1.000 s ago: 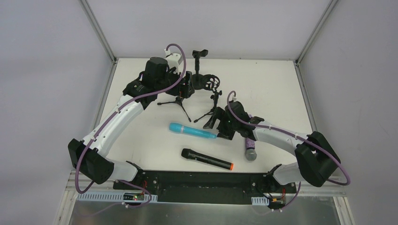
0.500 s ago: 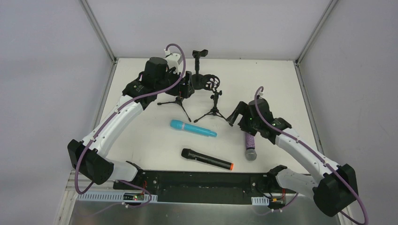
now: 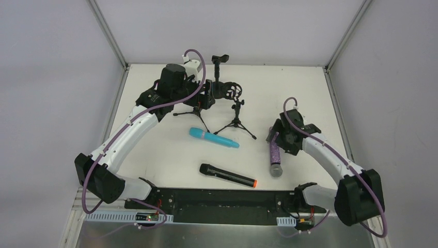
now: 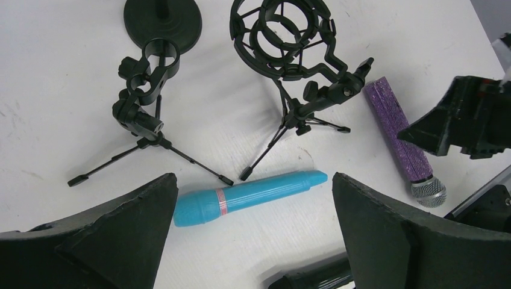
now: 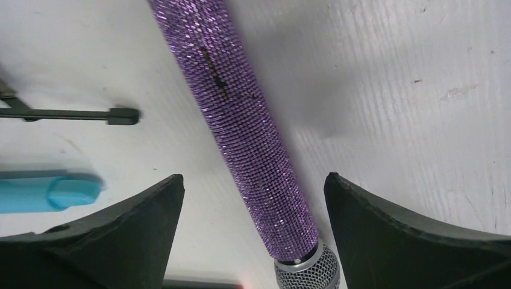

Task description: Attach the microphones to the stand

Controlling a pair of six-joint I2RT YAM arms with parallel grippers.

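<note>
Robotics lab test cell. White table (image 3: pixel 304 98) walled by plain grey panels (image 3: pixel 46 77) on aluminium posts (image 3: pixel 107 32). At table's near edge: black base plate (image 3: pixel 227 199) carrying left arm (image 3: pixel 129 132) and right arm (image 3: pixel 325 152), purple cabling (image 3: pixel 84 186), slotted cable duct (image 3: pixel 111 217).

On the white table (image 3: pixel 165 155), the turquoise stick microphone (image 3: pixel 214 139) lies near the middle. At its 6 o'clock, apart from it, lies the black microphone with an orange end ring (image 3: pixel 228 175). At 3 o'clock lies the glittery purple microphone with a mesh head (image 3: pixel 275 157), between the spread fingers of the right gripper (image 5: pixel 252 180). The black clip tripod (image 4: pixel 141 114) stands at 11 o'clock and the black shock-mount tripod (image 4: pixel 289 54) at 1. The black round-base stand (image 3: pixel 219 64) is behind them. The left gripper (image 4: pixel 253 180) seems to hang above the clip tripod.
</note>
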